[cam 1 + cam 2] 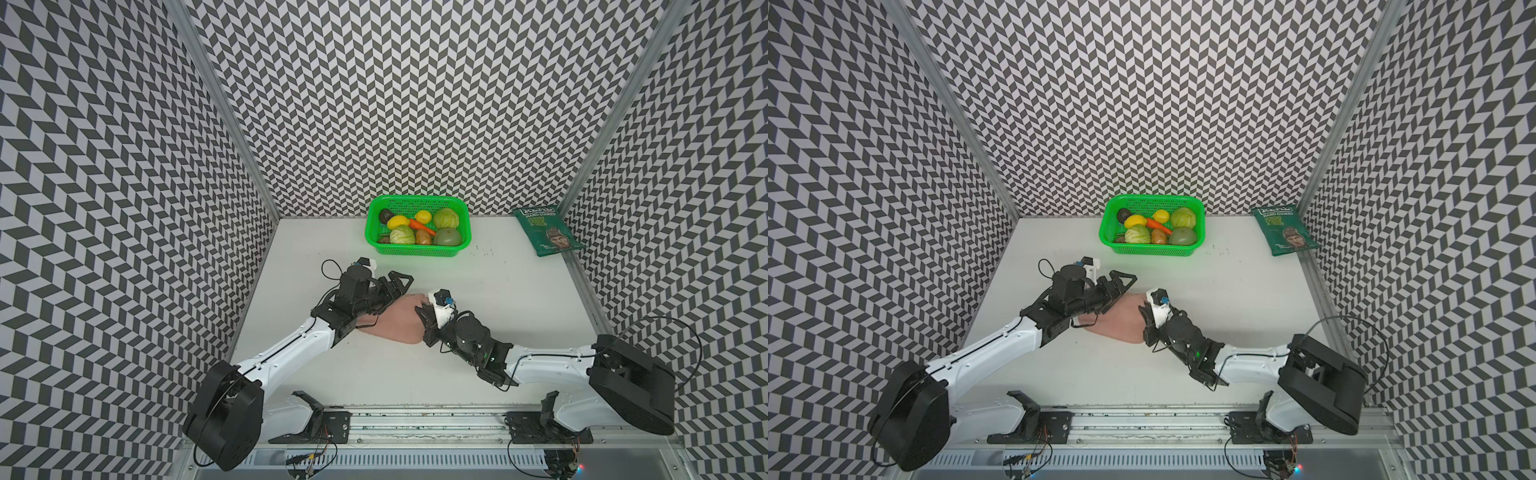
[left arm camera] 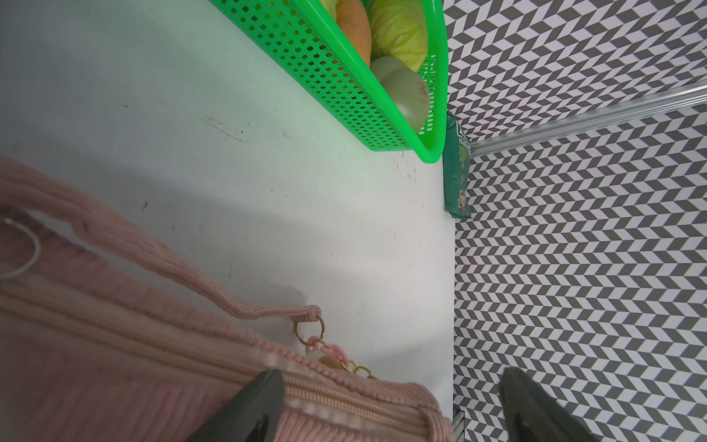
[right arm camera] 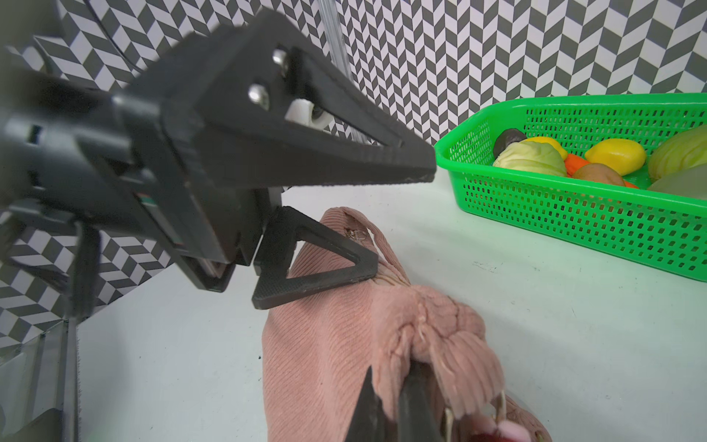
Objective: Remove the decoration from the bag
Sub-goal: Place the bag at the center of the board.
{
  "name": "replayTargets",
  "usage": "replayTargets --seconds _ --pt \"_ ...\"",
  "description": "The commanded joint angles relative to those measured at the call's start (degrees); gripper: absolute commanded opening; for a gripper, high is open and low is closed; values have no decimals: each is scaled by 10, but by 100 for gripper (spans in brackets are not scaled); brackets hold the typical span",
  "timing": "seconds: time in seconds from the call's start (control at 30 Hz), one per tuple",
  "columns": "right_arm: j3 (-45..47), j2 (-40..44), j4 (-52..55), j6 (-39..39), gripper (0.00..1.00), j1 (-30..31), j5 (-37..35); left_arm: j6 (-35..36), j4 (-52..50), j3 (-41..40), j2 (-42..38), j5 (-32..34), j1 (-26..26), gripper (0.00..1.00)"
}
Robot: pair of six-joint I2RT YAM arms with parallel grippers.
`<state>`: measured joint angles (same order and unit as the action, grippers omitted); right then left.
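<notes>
Dusty-pink ribbed corduroy: in both top views the bag (image 1: pixel 390 324) is being held up over the white table (image 1: pixel 498 291), on the robot's side of the perforated green plastic basket (image 1: pixel 417 250) and well apart from it. The left gripper (image 1: pixel 401 291) is hanging over the bag's edge facing the basket. The right gripper (image 1: pixel 420 311) is holding one rounded end, its tips hidden under the wrist camera. A dark green crisp packet (image 1: pixel 546 230) is leaning in the corner beside the basket.

Left wrist view: a pale zipper (image 2: pixel 344 402) is running along the bag's top, and a corduroy strap (image 2: pixel 172 260) is ending at a gold ring (image 2: pixel 310 329). The decoration (image 2: pixel 326 360) is showing only as a pale rounded bit on pink links at the edge facing the basket, mostly hidden behind the piping. One matte black finger (image 2: pixel 260 398) is lying across the zipper. The jaws are spread wide, grasping nothing.

Right wrist view: the right gripper is clenching a bunched fold of corduroy. A fuzzy pale scrap is being cut off by the frame and is not identifiable. Toy vegetables (image 3: pixel 531 159) are filling the basket.
</notes>
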<state>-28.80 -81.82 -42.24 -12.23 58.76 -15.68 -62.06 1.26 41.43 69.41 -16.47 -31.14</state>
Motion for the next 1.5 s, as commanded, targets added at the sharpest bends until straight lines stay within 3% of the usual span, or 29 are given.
replayTargets --seconds 0.0,0.5,0.63,1.0,1.2,1.33,1.47 --pt "-25 20 -45 15 0 5 -14 -10 -40 4 -32 0 -4 91" --pt "-32 19 -48 27 0 5 -22 -140 -32 -56 -111 42 -29 93" --pt "-31 18 -50 27 0 5 -18 -161 -5 -73 -92 47 -30 93" --pt "-15 29 -59 28 0 5 3 -135 21 -38 4 55 -28 90" --pt "-2 40 -58 23 0 5 4 -125 41 -34 25 55 -28 71" --pt "5 45 -59 17 0 5 4 -115 48 -29 38 56 -27 49" --pt "7 45 -56 11 6 5 4 -100 55 -23 43 61 -25 15"
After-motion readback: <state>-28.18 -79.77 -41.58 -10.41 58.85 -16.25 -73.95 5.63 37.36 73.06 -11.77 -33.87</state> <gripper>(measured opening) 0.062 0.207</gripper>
